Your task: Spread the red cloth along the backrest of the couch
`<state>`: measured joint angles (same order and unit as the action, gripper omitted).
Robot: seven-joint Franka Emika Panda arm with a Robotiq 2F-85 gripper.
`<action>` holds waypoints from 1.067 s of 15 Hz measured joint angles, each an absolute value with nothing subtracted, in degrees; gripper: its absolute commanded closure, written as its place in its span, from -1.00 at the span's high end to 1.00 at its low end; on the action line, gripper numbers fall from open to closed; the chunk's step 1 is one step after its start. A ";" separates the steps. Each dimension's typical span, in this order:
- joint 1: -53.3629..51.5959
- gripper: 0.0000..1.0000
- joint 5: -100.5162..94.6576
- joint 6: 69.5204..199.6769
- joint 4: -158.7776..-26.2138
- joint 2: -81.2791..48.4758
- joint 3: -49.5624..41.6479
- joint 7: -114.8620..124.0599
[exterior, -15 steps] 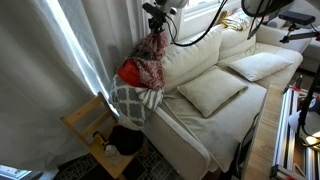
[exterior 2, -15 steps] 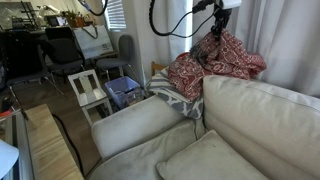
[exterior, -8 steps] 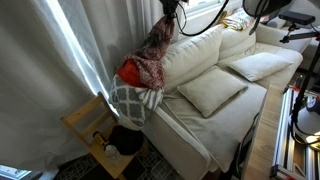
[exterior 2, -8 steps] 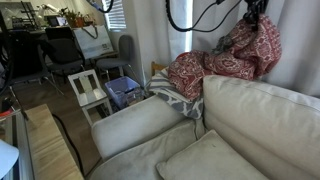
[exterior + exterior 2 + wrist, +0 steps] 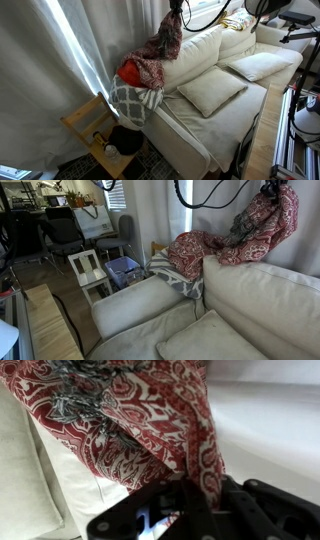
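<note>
The red cloth point(image 5: 160, 52) is a maroon patterned scarf. My gripper point(image 5: 272, 188) is shut on one end of it and holds it high above the cream backrest of the couch point(image 5: 262, 292). The cloth stretches from the gripper down to a bunched heap point(image 5: 190, 252) at the backrest's end by the armrest. In an exterior view the gripper point(image 5: 175, 8) is near the top edge, above the backrest point(image 5: 200, 52). In the wrist view the cloth point(image 5: 130, 410) fills the upper middle of the frame and runs between the dark fingers of the gripper point(image 5: 200, 500).
A bright red-orange cushion point(image 5: 129, 71) and a grey-and-white lattice blanket point(image 5: 132, 100) lie on the armrest. Loose cream pillows point(image 5: 212, 92) lie on the seat. A wooden chair point(image 5: 95, 125) stands by the couch. Curtains point(image 5: 60, 60) hang behind.
My gripper has moved up and along the backrest, away from the armrest, pulling the held end of the red cloth with it. The cloth has stretched out from its heap.
</note>
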<state>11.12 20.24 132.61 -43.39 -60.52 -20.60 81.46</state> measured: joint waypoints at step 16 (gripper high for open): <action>26.55 -0.94 5.17 134.30 -35.11 -65.65 -24.65 115.12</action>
<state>26.55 5.17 134.30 -35.11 -65.65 -24.65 115.12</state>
